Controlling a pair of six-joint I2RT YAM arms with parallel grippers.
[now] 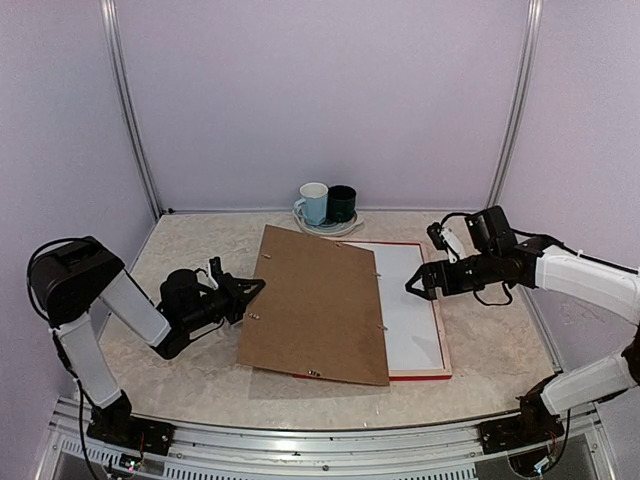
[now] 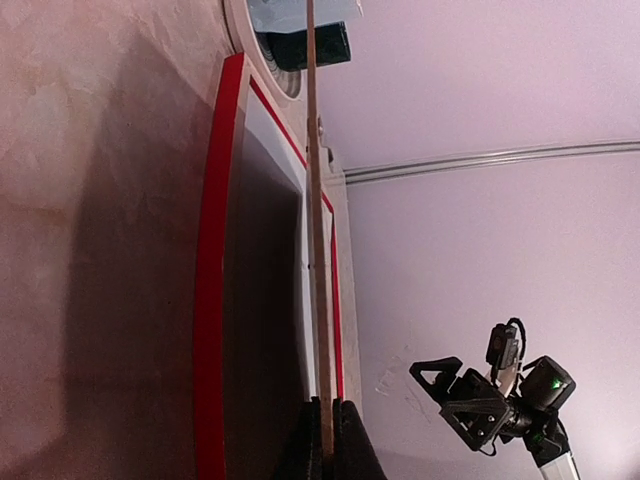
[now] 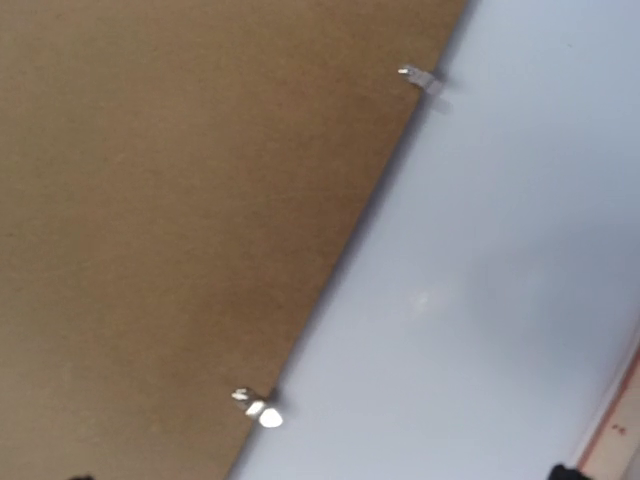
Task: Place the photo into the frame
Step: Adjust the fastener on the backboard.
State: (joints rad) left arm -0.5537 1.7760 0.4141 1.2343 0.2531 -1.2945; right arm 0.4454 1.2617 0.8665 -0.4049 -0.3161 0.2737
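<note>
Left wrist view shows the left claw (image 2: pixel 325 438) pinching the board (image 1: pixel 318 305) edge-on; overhead, the right claw (image 1: pixel 415 281) is spread above the frame (image 1: pixel 420 375).

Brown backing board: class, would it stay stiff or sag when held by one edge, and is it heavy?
Probably stiff: the backing board, pinched at one edge by the left gripper, runs straight in the left wrist view. Likely light, since it looks thin. Its edge clips might snag.
</note>
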